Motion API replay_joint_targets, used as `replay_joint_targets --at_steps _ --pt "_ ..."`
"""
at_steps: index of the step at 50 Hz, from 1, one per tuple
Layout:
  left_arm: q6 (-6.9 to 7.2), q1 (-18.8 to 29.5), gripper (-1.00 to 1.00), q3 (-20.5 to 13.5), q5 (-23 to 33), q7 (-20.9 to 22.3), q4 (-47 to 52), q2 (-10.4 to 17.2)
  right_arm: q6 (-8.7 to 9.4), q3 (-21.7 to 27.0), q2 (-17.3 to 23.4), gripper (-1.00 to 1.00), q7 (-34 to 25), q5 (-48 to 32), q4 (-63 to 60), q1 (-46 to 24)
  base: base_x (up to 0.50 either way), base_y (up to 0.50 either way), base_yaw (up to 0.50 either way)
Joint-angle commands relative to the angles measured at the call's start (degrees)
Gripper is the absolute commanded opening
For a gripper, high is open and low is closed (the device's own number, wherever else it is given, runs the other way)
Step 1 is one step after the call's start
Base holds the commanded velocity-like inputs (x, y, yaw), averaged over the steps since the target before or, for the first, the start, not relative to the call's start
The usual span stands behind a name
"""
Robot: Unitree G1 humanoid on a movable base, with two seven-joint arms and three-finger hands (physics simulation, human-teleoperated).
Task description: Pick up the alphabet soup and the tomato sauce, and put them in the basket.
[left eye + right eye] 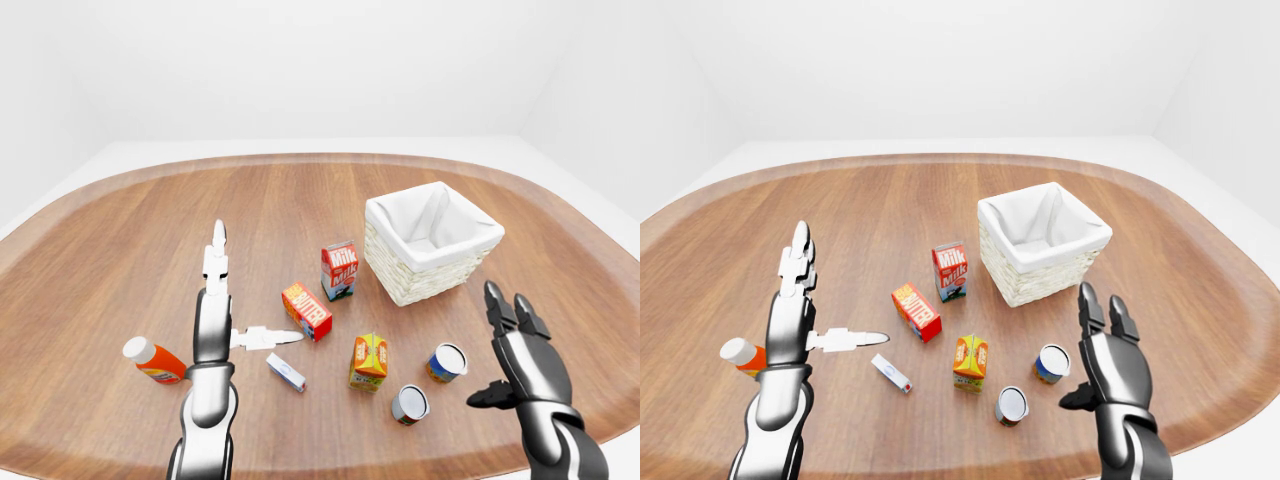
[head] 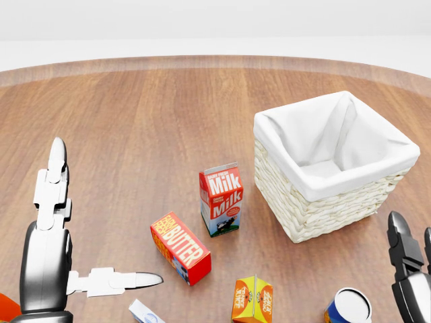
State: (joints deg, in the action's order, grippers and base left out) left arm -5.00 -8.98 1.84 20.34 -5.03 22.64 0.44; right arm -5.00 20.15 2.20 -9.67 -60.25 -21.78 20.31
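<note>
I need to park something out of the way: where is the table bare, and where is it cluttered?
Bare wood fills the table toward the top and left of the left-eye view, beyond the milk carton and left of the basket. The strip right of the basket is also free. It is crowded below the basket: butter box, juice carton, two cans, between both open hands.

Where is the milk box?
In the left-eye view the milk box stands upright near the middle of the table, just left of the basket, with the butter box lying below and left of it.
</note>
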Motion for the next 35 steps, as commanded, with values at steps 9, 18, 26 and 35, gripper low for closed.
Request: replay_joint_targets --at_steps 9,18,26,35 --pt "0.00 -0.07 1.00 0.01 0.11 0.00 0.10 -0.04 0.00 -1.19 1.73 1.00 3.08 -4.02 3.29 -1.20 0.00 0.00 0.00" --pt "0.00 -0.07 1.00 0.01 0.13 -0.01 0.10 -0.04 0.00 -2.29 2.50 1.00 5.32 -5.88 4.69 -0.85 0.00 0.00 0.00" --pt "0.00 -0.07 1.00 0.01 0.13 -0.01 0.11 -0.05 0.00 -2.89 3.30 1.00 6.22 -6.30 5.59 -1.42 0.00 0.00 0.00" --pt "0.00 -0.07 1.00 0.01 0.10 -0.02 0.10 -0.05 0.00 -3.74 4.43 1.00 8.36 -7.93 8.18 -2.37 0.00 0.00 0.00"
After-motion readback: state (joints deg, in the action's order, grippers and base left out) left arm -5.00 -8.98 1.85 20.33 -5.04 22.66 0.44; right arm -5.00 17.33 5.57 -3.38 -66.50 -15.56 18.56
